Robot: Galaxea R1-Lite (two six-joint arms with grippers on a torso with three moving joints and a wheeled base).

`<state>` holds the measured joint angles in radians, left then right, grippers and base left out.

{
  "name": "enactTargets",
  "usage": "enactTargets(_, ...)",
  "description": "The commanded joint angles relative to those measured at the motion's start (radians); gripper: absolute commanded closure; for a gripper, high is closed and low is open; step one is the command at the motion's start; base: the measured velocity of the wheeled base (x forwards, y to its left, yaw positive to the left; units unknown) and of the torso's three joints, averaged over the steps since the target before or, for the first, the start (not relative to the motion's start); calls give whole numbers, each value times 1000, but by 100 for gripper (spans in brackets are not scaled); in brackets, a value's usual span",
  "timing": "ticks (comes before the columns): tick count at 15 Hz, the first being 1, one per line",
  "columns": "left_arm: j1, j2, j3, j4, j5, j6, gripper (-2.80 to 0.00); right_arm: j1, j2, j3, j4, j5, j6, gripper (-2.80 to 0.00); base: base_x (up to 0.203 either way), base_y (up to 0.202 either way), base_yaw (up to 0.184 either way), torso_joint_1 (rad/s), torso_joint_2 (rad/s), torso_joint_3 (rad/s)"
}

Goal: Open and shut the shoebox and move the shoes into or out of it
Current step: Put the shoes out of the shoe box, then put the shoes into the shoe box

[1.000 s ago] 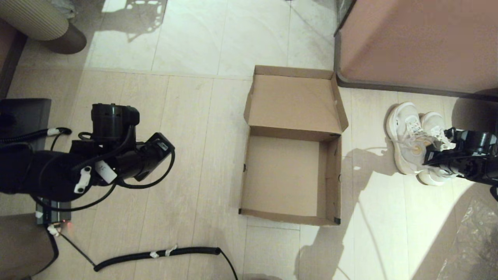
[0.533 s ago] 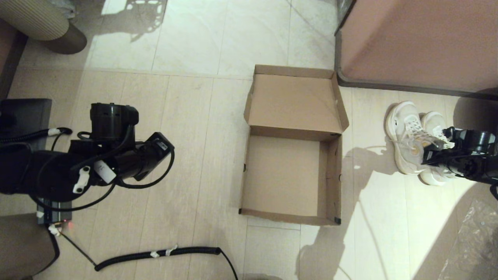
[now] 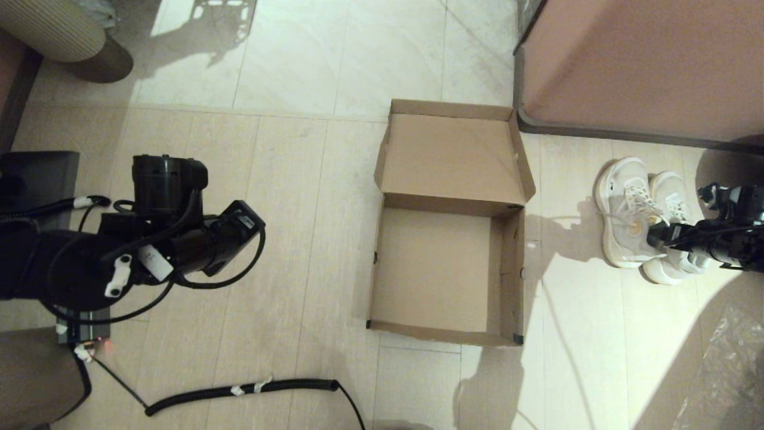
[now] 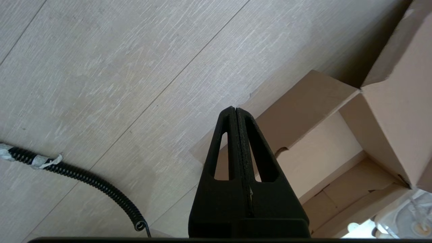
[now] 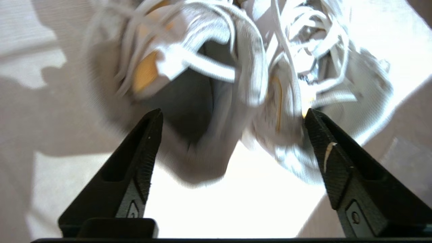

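Note:
The brown cardboard shoebox stands open and empty in the middle of the floor, its lid folded back on the far side. The pair of white sneakers sits side by side on the floor to its right. My right gripper hangs open over their heel ends. In the right wrist view the open jaws straddle one shoe's dark opening, with no contact to be seen. My left gripper is shut and empty, held left of the box, whose near corner shows beyond it.
A large pinkish-brown cabinet stands at the back right, close behind the shoes. A coiled black cable lies on the floor in front. Clear plastic sheeting is at the front right. A dark block sits at the far left.
My right arm has drawn back to the right, uncovering more of the right-hand shoe. The left arm has barely moved. Box and shoes stay where they were.

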<state>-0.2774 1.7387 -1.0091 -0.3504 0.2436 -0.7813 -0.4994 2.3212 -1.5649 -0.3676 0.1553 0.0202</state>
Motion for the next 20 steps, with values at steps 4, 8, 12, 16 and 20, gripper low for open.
enactTargets(4,1,-59,37,-2,2,-6,0,16,-289,311,-59,5,0,-280,0,0,0,0,0,0)
enactTargets(8,1,-95,87,-2,2,-6,0,225,-516,581,-87,4,20,-280,0,0,0,0,0,0)
enactTargets(12,1,-113,93,-2,0,-4,0,488,-573,728,-166,-138,123,0,0,0,0,0,0,0)
enactTargets(16,-2,-114,96,-2,-1,-4,0,660,-602,805,-203,-278,199,0,0,0,0,0,0,0)
enactTargets(20,-6,-108,96,-15,-15,-7,0,767,-609,851,-205,-420,225,0,0,0,0,0,0,0)
